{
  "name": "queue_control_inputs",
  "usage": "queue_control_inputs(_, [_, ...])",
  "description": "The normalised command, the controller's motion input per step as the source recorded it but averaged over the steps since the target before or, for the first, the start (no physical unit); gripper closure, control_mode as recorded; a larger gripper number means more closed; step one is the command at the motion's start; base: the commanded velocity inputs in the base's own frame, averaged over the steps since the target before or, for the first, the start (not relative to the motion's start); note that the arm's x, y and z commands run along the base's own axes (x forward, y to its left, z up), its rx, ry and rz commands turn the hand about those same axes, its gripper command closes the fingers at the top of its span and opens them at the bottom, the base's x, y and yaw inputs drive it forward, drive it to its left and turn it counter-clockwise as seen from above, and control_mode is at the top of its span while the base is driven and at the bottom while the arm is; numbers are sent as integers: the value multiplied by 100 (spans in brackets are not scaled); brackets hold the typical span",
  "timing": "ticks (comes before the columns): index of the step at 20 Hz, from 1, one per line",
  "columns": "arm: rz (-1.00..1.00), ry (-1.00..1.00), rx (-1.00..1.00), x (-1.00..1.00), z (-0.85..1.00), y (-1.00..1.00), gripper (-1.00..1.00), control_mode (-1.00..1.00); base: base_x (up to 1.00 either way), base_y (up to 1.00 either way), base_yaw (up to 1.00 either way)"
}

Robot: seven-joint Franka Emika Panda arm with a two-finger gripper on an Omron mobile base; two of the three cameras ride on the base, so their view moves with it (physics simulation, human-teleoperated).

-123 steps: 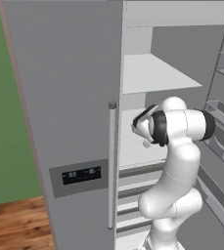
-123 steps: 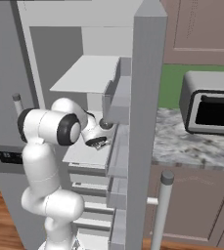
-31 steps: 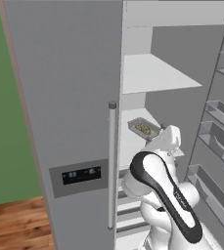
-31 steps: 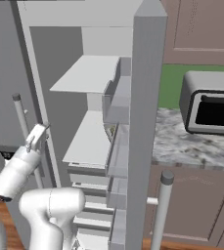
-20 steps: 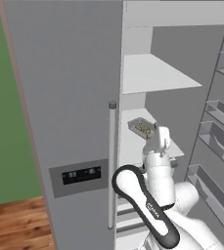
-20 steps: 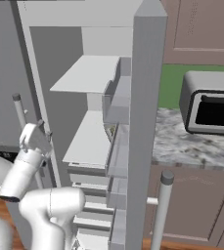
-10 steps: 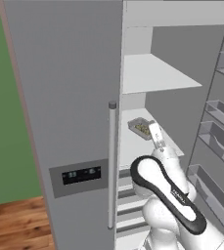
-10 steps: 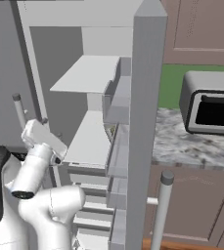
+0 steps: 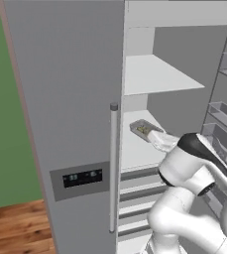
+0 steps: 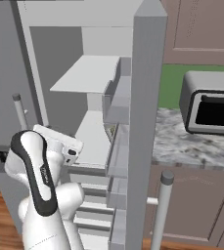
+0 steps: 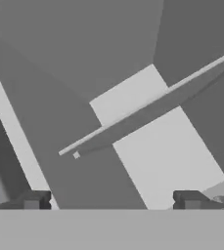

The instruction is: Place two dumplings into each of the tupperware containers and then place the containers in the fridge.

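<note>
The fridge (image 9: 75, 99) stands with its right side open and white shelves showing. On the middle shelf (image 9: 135, 149) sits a shallow grey tupperware container (image 9: 143, 128) with tan-green dumplings (image 9: 144, 130) inside. My white hand (image 9: 161, 141) is in front of the fridge opening, back from that shelf and away from the container. In the hand view my gripper (image 11: 111, 202) is open, its dark fingertips (image 11: 33, 200) wide apart with nothing between them, and it looks at bare shelves (image 11: 157, 105). A grey corner (image 11: 223, 189) shows at that view's lower right.
The closed left fridge door carries a long bar handle (image 9: 114, 168) and a dark display panel (image 9: 83, 177). The open right door (image 10: 145, 122) with its bins stands beside my arm (image 10: 37, 176). A toaster oven (image 10: 211, 110) sits on the marble counter (image 10: 182, 144).
The arm has swung and its elbow has risen to the right. The hand stays in front of the fridge, away from the container. The container has not moved, and the jaws have stayed open.
</note>
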Motion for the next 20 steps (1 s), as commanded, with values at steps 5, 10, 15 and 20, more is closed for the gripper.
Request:
queue_control_inputs(5, [-2, -23, -35, -45, -33, 0, -100, -100, 0, 0, 0])
queue_control_inputs(10, [0, -12, -16, -44, -30, 0, -100, -100, 0, 0, 0])
queue_control_inputs(15, [-2, -1, 0, 0, -1, -21, -100, -100, 0, 0, 0])
queue_control_inputs(20, [-1, 0, 0, 0, 0, -6, -100, -100, 0, 0, 0])
